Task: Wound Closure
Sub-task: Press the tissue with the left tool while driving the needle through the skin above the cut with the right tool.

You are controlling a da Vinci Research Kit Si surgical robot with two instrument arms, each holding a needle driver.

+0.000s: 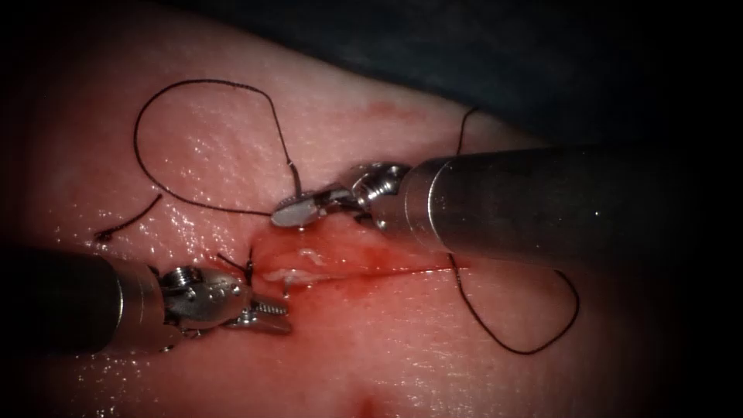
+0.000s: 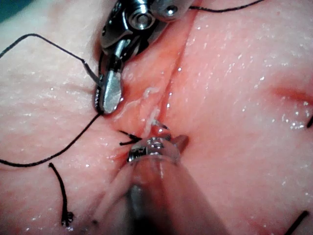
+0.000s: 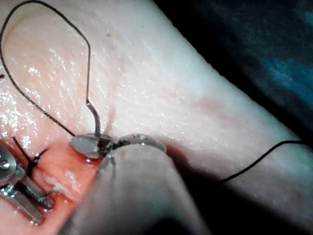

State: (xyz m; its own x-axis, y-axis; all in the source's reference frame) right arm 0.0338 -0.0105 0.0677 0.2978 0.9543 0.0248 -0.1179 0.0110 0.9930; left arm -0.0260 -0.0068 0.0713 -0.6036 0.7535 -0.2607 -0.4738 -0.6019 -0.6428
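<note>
The left pincer (image 1: pixel 267 313) is being held slightly parted and empty on the tissue (image 1: pixel 402 356), just below the left end of the cut (image 1: pixel 348 267). A knot with short thread ends (image 1: pixel 246 265) is sitting right beside it. Above the cut, the needle (image 1: pixel 296 182) is being gripped near its thread end by the closed right pincer (image 1: pixel 298 210), its curve running into the tissue. Farther back, the thread (image 1: pixel 155 101) is lying looped across the tissue.

Right claw (image 1: pixel 298 210) grips the needle (image 1: pixel 295 176) near its thread (image 1: pixel 186 101) end above the cut (image 1: pixel 348 271).
</note>
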